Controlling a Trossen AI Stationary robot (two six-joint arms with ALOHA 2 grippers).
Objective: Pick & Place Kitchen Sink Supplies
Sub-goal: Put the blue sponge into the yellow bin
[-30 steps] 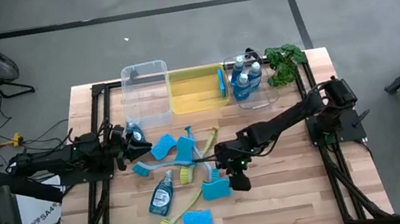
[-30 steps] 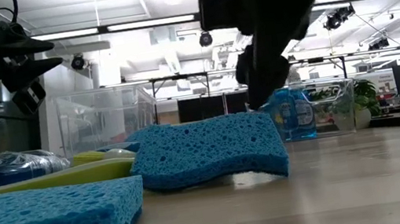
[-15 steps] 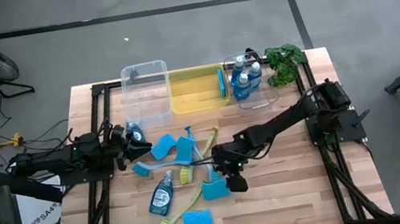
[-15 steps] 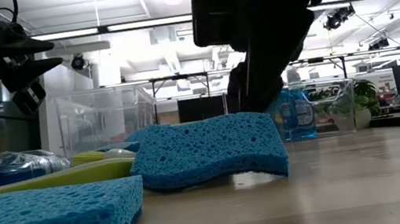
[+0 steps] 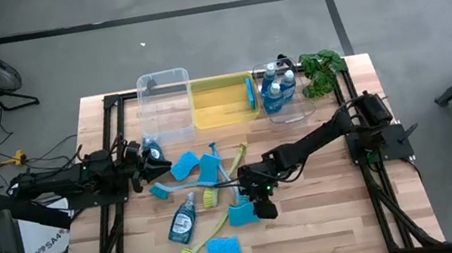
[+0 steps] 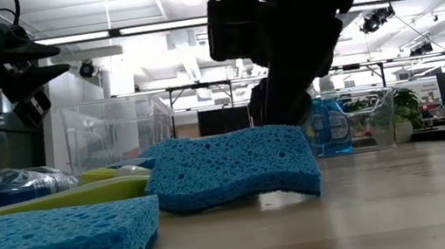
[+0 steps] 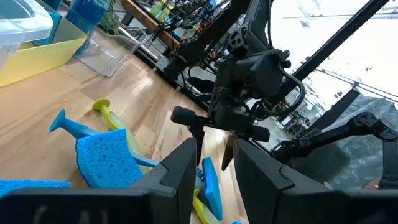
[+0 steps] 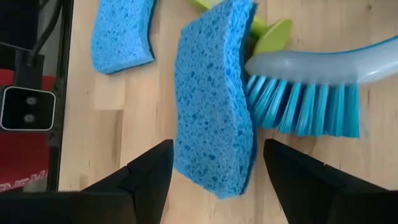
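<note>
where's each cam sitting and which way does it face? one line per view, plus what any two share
High view: overhead, slanting down on the table; both arms show, left gripper, right gripper.
Low view: table-top height, level across; near sponge, right arm dark above it.
Left wrist view: looks past its own fingers across at the right arm.
Right wrist view: looks down between its open fingers at the sponge and a blue brush head.
Shared: the same sponge appears in the high, low and right wrist views.

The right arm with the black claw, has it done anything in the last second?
The right gripper has slid leftward over the wavy flat blue sponge, fingers open on either side of it, not yet gripping. The left gripper stayed put near the clear plastic bin; the supplies have not moved.
</note>
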